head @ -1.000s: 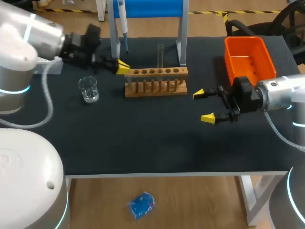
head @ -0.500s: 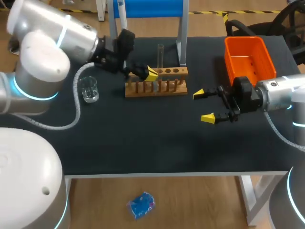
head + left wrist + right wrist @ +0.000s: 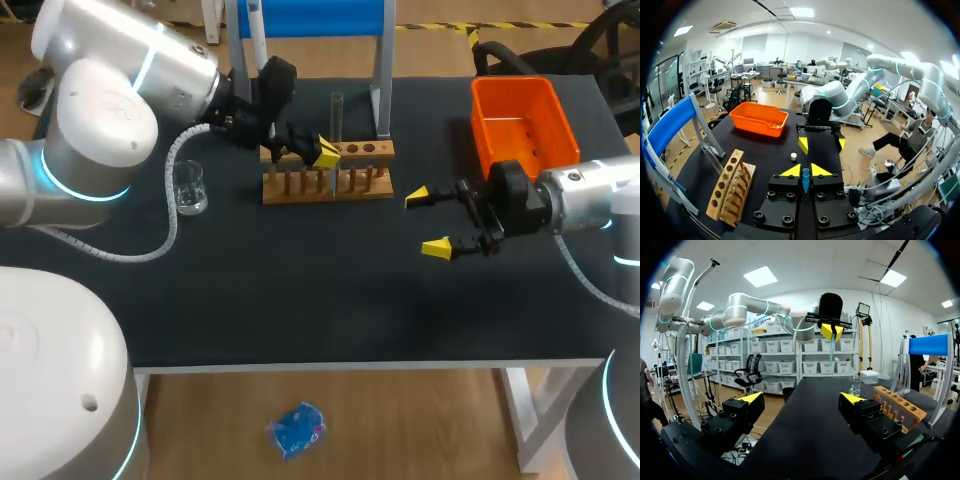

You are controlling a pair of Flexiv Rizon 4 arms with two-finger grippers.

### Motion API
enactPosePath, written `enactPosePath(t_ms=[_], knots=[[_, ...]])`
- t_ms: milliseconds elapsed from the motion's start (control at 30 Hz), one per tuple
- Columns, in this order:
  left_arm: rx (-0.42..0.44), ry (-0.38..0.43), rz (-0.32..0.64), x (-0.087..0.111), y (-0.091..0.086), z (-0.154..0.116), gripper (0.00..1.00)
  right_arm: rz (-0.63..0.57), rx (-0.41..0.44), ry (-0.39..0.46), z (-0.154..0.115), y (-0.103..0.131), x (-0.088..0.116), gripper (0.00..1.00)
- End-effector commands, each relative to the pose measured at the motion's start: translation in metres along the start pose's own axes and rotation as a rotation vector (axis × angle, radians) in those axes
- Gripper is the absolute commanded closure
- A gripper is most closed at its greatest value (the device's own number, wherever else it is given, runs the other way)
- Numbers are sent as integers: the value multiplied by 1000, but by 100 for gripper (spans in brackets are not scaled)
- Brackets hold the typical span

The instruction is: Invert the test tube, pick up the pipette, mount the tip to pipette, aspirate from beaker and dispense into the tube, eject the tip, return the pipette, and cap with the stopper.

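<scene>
My left gripper point(image 3: 327, 153) hangs over the wooden rack point(image 3: 328, 170), shut on a thin blue pipette tip point(image 3: 805, 179) that points down from its jaws point(image 3: 831, 349). A clear test tube point(image 3: 337, 115) stands upright in the rack, just right of that gripper. The pipette point(image 3: 256, 40) hangs on the blue stand point(image 3: 310, 15) behind. The glass beaker point(image 3: 188, 187) sits left of the rack. My right gripper point(image 3: 430, 222) stands open right of the rack, nothing between its fingers point(image 3: 800, 399). A small white stopper point(image 3: 793, 156) lies on the mat ahead of my left gripper point(image 3: 805, 170).
An orange bin point(image 3: 520, 120) sits at the back right, behind my right arm. The stand's metal legs point(image 3: 381, 95) rise just behind the rack. The beaker point(image 3: 854, 386) and rack point(image 3: 900, 402) lie ahead of the right gripper.
My left arm has swung right from beside the beaker to over the rack, carrying the blue tip. The right arm has not moved.
</scene>
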State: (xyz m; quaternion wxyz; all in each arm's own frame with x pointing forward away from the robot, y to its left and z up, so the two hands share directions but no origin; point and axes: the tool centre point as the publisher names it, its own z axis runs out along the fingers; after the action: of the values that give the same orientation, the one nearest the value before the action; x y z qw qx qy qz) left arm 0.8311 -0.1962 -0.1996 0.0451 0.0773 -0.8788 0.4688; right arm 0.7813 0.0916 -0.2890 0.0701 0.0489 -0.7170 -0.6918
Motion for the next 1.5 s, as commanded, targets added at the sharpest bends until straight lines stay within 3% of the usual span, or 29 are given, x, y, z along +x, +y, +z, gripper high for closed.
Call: enactPosePath(t_ms=[33, 433, 867, 1100, 1167, 1333, 1400, 1500], knots=[[5, 25, 10, -4, -3, 12, 100, -4, -2, -13, 8, 0, -4, 0], [-12, 81, 21, 2, 0, 27, 100, -11, 6, -53, 43, 9, -21, 0], [-10, 61, 22, 7, 2, 33, 100, -24, -29, -86, 68, 19, -37, 0], [4, 69, 20, 7, 5, 37, 100, -34, -37, -79, 79, 24, -42, 12], [7, 71, 20, 7, 6, 37, 100, -33, -39, -76, 83, 25, -44, 28], [8, 71, 21, 9, 6, 38, 100, -36, -25, -68, 89, 27, -50, 32], [8, 68, 21, 10, 6, 37, 100, -35, -25, -69, 90, 28, -53, 50], [8, 68, 20, 11, 7, 38, 100, -33, -27, -71, 91, 28, -54, 51]])
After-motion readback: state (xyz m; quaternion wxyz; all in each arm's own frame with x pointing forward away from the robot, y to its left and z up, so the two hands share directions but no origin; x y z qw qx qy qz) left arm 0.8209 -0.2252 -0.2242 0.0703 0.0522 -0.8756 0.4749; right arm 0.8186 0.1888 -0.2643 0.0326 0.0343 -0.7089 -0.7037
